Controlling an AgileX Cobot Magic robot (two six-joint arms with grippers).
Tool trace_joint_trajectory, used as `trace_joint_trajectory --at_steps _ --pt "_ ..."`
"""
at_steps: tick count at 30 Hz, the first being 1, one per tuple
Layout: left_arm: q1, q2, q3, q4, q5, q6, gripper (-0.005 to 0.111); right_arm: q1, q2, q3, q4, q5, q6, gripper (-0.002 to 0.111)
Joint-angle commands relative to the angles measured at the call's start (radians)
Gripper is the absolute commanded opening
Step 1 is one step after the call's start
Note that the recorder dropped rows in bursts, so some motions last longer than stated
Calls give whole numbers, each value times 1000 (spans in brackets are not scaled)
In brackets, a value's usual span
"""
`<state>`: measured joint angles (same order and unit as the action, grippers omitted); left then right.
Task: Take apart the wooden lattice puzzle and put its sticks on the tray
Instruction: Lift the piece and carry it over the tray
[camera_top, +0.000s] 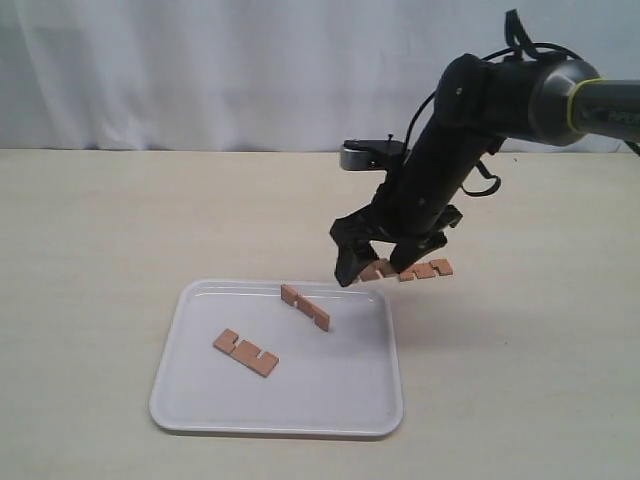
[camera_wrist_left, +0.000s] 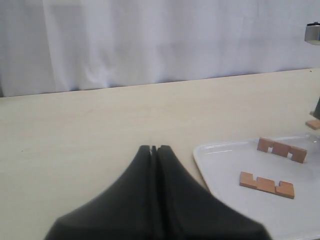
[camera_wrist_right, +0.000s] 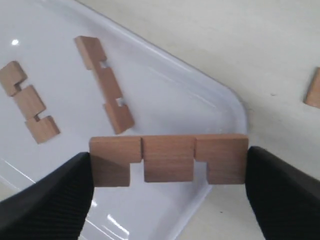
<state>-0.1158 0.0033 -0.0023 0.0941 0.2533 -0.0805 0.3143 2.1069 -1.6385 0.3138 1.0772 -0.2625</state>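
Your right gripper (camera_top: 383, 264) has its jaws clamped on the two ends of one stick (camera_wrist_right: 169, 159), which spans the gap between them and hangs over a rounded corner of the tray (camera_top: 330, 385). A second stick (camera_top: 305, 306) and a third stick (camera_top: 245, 352) lie apart inside the tray, while a fourth stick (camera_top: 427, 269) seems to rest on the worktop (camera_top: 100, 230) just outside that corner. Your left gripper (camera_wrist_left: 154, 149) has its jaws pressed together on nothing, over the worktop beside the tray.
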Motion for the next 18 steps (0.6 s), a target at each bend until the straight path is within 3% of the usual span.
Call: trace_joint_trajectory --at_steps 1,7,18 --pt "0 -3 2 -1 -11 -3 0 70 -10 6 10 -36 -34 4" --pt "0 -3 2 -1 -11 -3 0 120 9 6 10 -63 -51 4" --pt "0 -3 2 -1 -11 -3 0 119 88 6 21 -63 -53 4"
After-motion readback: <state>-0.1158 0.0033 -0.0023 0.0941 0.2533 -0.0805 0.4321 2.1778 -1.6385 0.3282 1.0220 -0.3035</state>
